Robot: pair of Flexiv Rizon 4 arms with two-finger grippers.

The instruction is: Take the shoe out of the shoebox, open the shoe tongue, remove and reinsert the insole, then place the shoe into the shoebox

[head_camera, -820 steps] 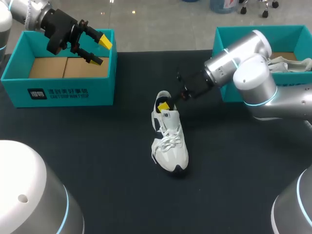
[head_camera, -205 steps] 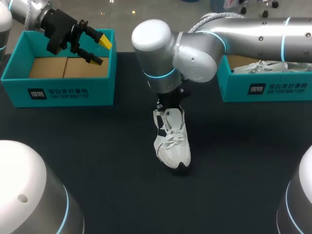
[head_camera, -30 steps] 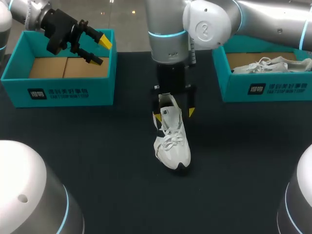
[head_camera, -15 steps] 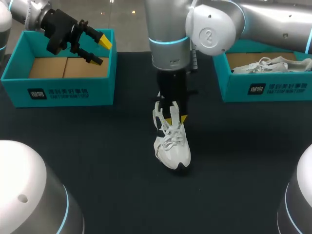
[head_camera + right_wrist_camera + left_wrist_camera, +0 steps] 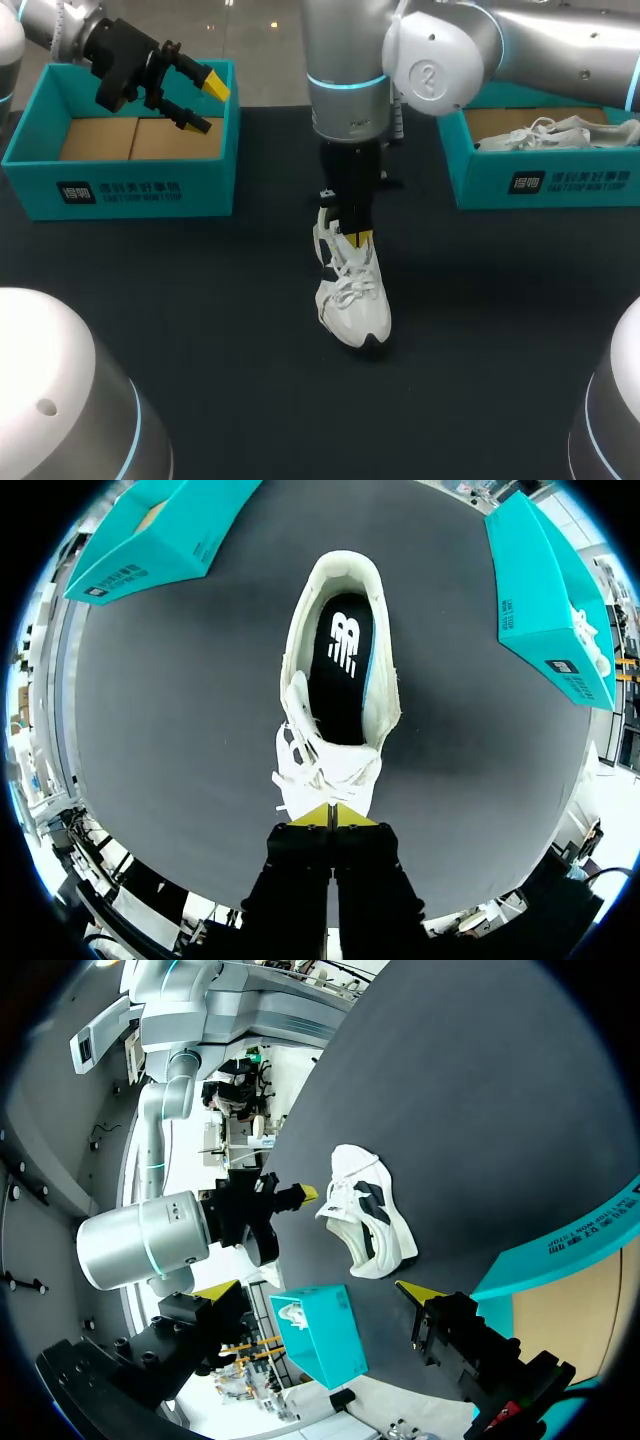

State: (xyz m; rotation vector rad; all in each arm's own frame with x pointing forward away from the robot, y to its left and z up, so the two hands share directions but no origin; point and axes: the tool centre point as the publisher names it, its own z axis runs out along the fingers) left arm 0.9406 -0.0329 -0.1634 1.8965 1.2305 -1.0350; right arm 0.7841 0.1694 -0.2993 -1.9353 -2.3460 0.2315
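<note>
A white shoe [image 5: 352, 300] lies mid-table with its toe toward the near edge, also seen as the shoe [image 5: 365, 1225] and the shoe [image 5: 340, 680]. Its black insole [image 5: 340, 670] lies inside. My right gripper [image 5: 358, 238] comes straight down over the lacing, and the yellow tips of that gripper [image 5: 330, 815] are pressed together on the top edge of the tongue [image 5: 328, 780]. My left gripper [image 5: 208, 105] hangs open above the left teal shoebox [image 5: 140, 190], holding nothing; this gripper [image 5: 312, 1290] stays well apart from the shoe.
A second teal shoebox [image 5: 540, 185] at the right holds another white shoe [image 5: 545, 132]. My right arm's thick body [image 5: 345, 70] stands over the table's far middle. Dark table surface [image 5: 230, 330] lies around the shoe.
My right gripper, which stood open astride the shoe's heel end, has risen and shut on the tongue. The left arm and the shoe have not moved.
</note>
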